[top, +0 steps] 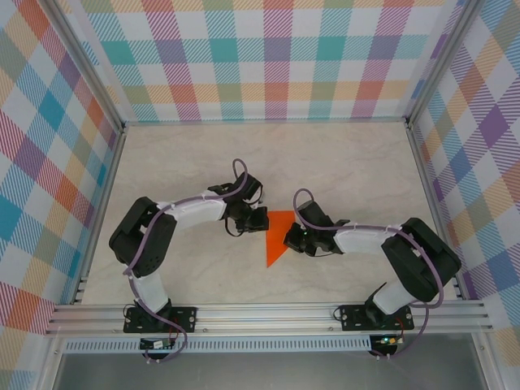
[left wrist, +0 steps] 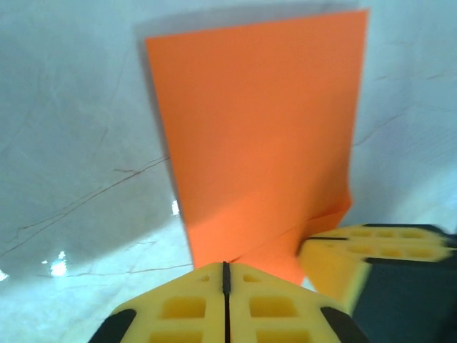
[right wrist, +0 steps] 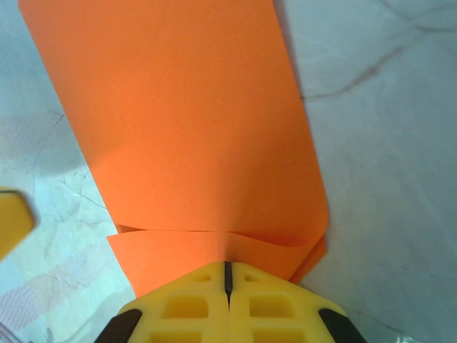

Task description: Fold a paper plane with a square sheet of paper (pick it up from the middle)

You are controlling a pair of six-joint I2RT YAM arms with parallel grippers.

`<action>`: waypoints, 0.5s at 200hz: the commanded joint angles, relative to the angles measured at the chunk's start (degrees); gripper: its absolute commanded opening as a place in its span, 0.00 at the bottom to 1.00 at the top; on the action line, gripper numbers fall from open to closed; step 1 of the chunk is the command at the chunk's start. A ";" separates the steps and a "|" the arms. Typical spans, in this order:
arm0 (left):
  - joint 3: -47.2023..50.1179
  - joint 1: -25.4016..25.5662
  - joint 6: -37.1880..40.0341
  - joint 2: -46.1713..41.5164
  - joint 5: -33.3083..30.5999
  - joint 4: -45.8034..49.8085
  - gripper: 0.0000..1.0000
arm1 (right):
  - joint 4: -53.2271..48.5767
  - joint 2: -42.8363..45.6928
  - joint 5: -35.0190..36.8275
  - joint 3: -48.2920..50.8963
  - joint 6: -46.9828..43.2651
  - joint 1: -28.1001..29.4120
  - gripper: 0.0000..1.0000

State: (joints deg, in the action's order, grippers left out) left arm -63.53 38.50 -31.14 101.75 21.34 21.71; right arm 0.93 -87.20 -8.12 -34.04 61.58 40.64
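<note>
The orange sheet of paper (top: 276,236) lay near the middle of the desk (top: 341,162), between the two hands. From above it showed as a narrow wedge, broad at its far edge and tapering to a point at its near end. In the right wrist view the sheet (right wrist: 186,128) was doubled over: an upper layer curled round at its near edge and a lower layer stuck out beneath it. In the left wrist view the sheet (left wrist: 264,128) stretched away as a long flat panel with a crease running toward its near right corner.

The left hand (top: 258,219) sat at the sheet's left edge. Its yellow fingers were pressed together with only a thin seam between them, above the paper's edge (left wrist: 225,275). The right hand (top: 294,238) sat at the sheet's right edge, its fingers likewise closed tight on the folded layers (right wrist: 227,271). One of its yellow fingers (left wrist: 371,246) touched the sheet's near right corner in the left wrist view.

Out from the sheet on the left, right and far sides stood checkered walls (top: 268,57) in many colours. On the sheet's near side ran an aluminium rail (top: 268,317), where both arms were bolted.
</note>
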 commanded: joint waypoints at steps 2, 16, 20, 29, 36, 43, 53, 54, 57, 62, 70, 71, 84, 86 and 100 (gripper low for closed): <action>2.37 0.47 -5.06 -6.18 0.41 -2.65 0.10 | -5.23 0.89 1.79 2.13 7.94 0.75 0.00; 6.37 1.19 -9.59 -8.68 1.18 -7.37 0.11 | -5.50 1.16 1.95 2.25 9.72 0.97 0.00; 7.69 1.49 -10.94 -9.35 1.41 -8.80 0.11 | -5.68 1.21 1.97 2.28 10.08 0.96 0.00; 10.66 2.28 -13.92 -11.01 1.87 -12.00 0.10 | -5.95 1.37 2.14 2.23 10.70 1.04 0.00; 12.65 3.03 -15.98 -12.07 2.20 -14.33 0.09 | -6.32 1.52 2.35 2.22 11.11 1.02 0.00; 14.40 3.70 -18.05 -13.05 2.30 -16.02 0.09 | -6.56 1.58 2.47 2.23 11.39 1.02 0.00; 16.38 4.89 -19.81 -13.80 2.70 -18.18 0.08 | -6.81 1.72 2.65 2.22 11.85 1.02 0.00; 16.53 4.99 -19.96 -13.83 2.76 -18.28 0.08 | -6.90 1.70 2.66 2.22 11.87 1.02 0.00; 16.93 5.39 -20.39 -13.86 2.88 -18.77 0.08 | -6.93 1.68 2.75 2.30 12.09 1.01 0.00; 17.51 5.96 -20.96 -13.80 2.98 -19.21 0.07 | -6.91 1.68 2.76 2.35 12.28 1.02 0.00; 18.22 7.09 -21.71 -13.30 3.38 -20.30 0.05 | -6.91 1.68 2.82 2.33 12.38 1.02 0.00; 18.29 7.23 -21.83 -13.23 3.41 -20.48 0.05 | -6.95 1.68 2.84 2.32 12.40 1.02 0.00; 19.24 8.87 -22.90 -12.11 3.70 -21.85 0.02 | -7.08 1.60 3.00 2.23 12.42 1.06 0.00; 19.36 9.05 -23.00 -11.98 3.77 -22.06 0.02 | -7.12 1.55 3.02 2.18 12.47 1.03 0.00; 19.79 10.40 -23.60 -10.69 3.69 -22.43 0.01 | -7.43 1.43 3.24 2.14 12.32 1.02 0.00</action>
State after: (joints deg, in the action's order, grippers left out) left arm -44.60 46.68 -50.85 89.45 23.88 4.03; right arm -0.99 -85.67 -6.79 -33.41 72.31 41.32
